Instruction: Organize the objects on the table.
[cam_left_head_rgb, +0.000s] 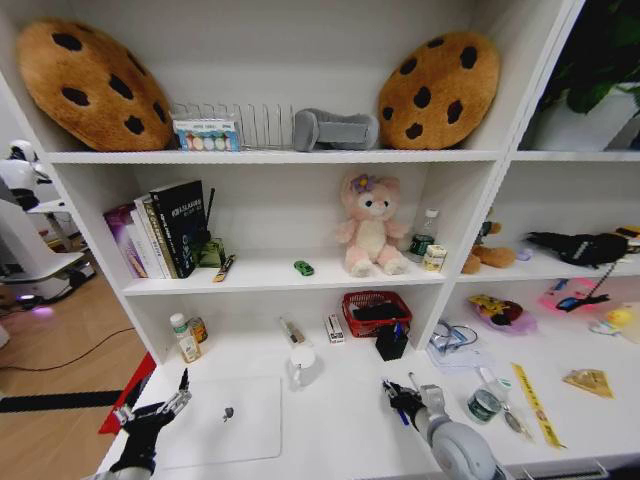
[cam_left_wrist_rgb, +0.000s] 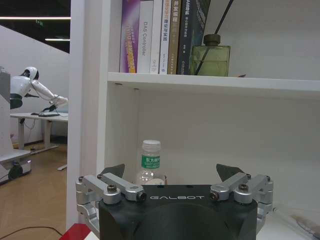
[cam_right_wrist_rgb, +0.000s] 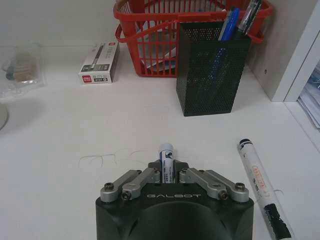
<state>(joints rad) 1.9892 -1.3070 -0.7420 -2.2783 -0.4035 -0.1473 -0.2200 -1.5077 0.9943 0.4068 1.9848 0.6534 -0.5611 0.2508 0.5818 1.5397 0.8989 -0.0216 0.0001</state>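
My right gripper (cam_left_head_rgb: 402, 398) (cam_right_wrist_rgb: 167, 172) hovers low over the white table (cam_left_head_rgb: 340, 430), shut on a blue-and-white pen (cam_right_wrist_rgb: 166, 154) that sticks out past its fingertips. Ahead of it stands a black mesh pen holder (cam_right_wrist_rgb: 212, 70) (cam_left_head_rgb: 391, 342) with blue pens in it. A white marker with a black cap (cam_right_wrist_rgb: 261, 187) lies on the table beside the gripper. My left gripper (cam_left_head_rgb: 155, 400) (cam_left_wrist_rgb: 170, 172) is open and holds nothing, at the left edge of the slim silver-white laptop (cam_left_head_rgb: 225, 420). It faces the small green-labelled bottle (cam_left_wrist_rgb: 150, 161) (cam_left_head_rgb: 182, 338). A tiny green toy car (cam_left_head_rgb: 303, 268) sits on the shelf.
A red basket (cam_right_wrist_rgb: 185, 30) (cam_left_head_rgb: 375, 312) and a small box (cam_right_wrist_rgb: 99, 62) stand behind the pen holder. Books (cam_left_head_rgb: 160, 230) and a pink plush (cam_left_head_rgb: 370, 225) fill the middle shelf, with cookie cushions (cam_left_head_rgb: 90, 85) above. A small tin (cam_left_head_rgb: 483, 405) and a yellow strip (cam_left_head_rgb: 535, 405) lie at the right.
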